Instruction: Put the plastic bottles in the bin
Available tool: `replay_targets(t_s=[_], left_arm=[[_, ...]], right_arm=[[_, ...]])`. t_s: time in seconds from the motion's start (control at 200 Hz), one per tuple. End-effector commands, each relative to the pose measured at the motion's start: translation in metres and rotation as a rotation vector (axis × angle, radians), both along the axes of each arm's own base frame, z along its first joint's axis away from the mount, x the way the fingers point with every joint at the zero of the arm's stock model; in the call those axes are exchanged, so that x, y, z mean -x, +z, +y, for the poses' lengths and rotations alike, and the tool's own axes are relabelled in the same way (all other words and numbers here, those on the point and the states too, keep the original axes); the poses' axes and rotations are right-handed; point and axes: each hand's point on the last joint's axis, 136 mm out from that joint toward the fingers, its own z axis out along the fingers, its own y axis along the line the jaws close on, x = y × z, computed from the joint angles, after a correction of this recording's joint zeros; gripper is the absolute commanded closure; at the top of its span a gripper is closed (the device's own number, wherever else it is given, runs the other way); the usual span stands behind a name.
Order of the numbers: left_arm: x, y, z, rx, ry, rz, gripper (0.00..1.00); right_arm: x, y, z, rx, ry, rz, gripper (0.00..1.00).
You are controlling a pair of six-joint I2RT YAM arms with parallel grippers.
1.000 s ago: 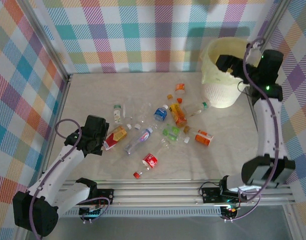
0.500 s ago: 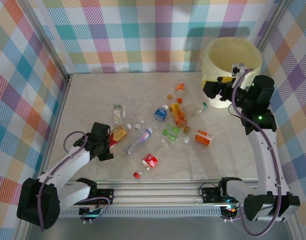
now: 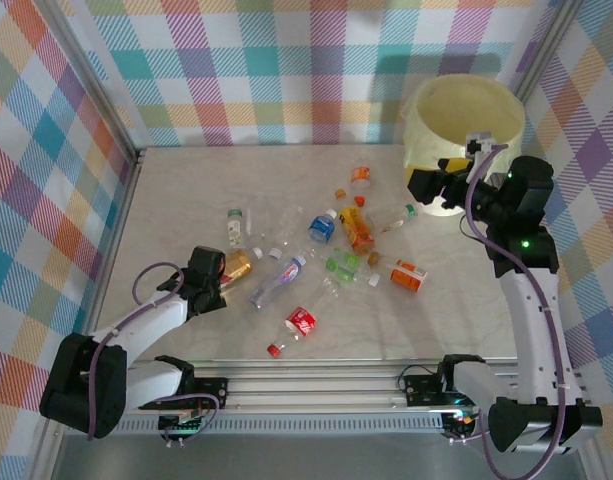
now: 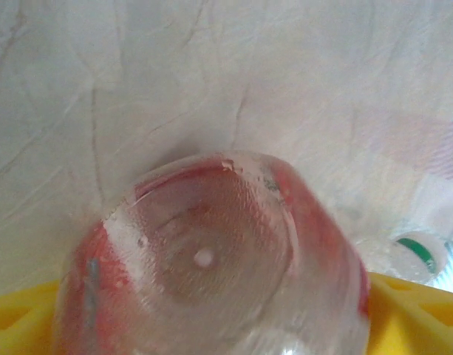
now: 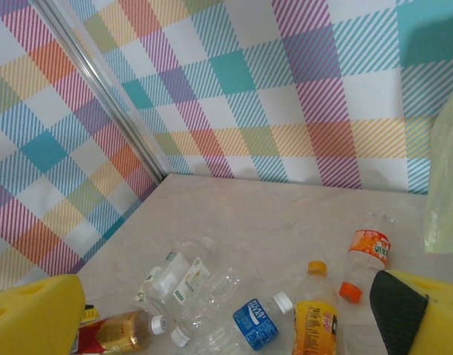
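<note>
Tabletop [image 3: 186,190] is littered with plastic bottles [image 3: 357,229], one red bottle [image 4: 211,274] is straddled by left gripper [image 3: 222,275] (grip can't be told), right gripper [image 3: 431,180] is spread wide, empty.

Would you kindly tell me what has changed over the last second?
The left gripper dropped low and slid forward around the base of the red-labelled bottle; whether it grips yet cannot be told. The right gripper swung off the bin to its front, open. The scattered bottles lie as before.
</note>
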Motion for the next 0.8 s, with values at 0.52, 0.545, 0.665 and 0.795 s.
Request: replay_targets(t_s=[0.52, 0.545, 0.665, 0.795], left_arm=[[0.011, 0.068, 0.037, -0.419, -0.219, -0.145, 0.39], [0.008, 0.078, 0.036, -0.444, -0.244, -0.165, 0.39], [-0.001, 0.129, 0.031, -0.593, -0.389, -0.231, 0.40], [-0.028, 0.192, -0.002, -0.705, -0.611, -0.408, 0.41]], right_arm=[[-0.009, -0.056, 0.032, -0.029, 0.068, 0.102, 0.00], [-0.010, -0.059, 0.034, -0.011, 0.074, 0.100, 0.00], [-0.014, -0.064, 0.041, 0.037, 0.090, 0.098, 0.00], [-0.013, -0.064, 0.053, 0.040, 0.151, 0.080, 0.00]])
